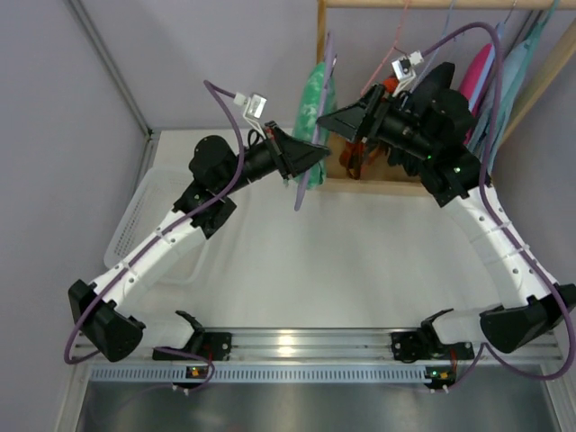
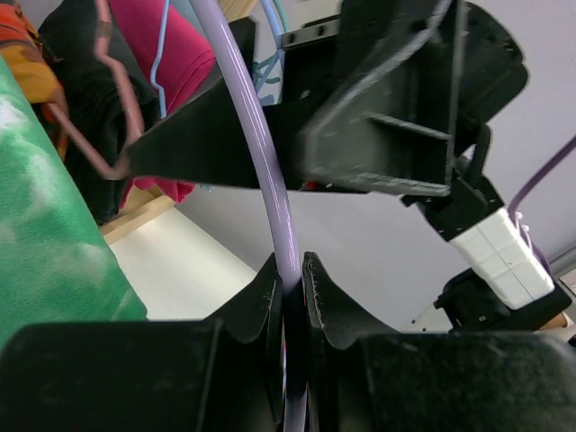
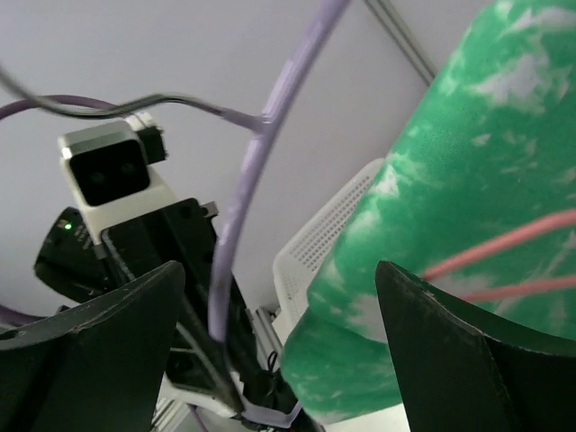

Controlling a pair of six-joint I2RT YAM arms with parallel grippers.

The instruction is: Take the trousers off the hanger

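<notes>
Your left gripper (image 2: pixel 290 270) is clenched on the lavender hanger (image 2: pixel 261 135); your right gripper (image 3: pixel 281 265), beside the hanger, stands released, jaws wide. The green trousers (image 3: pixel 450 225) hang from that hanger. Step in hand, likely: passing the hanger from left to right. Next, close the right on the hanger and let go with the left.

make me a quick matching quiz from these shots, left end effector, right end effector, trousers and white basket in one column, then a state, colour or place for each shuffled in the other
Column 1
1. left end effector
2. right end effector
3. trousers
4. white basket

Column 2
A. mottled green and white
B. shut on the lavender hanger
C. at the left side of the table
D. open, fingers wide apart

Pairs: 1-B; 2-D; 3-A; 4-C
</notes>
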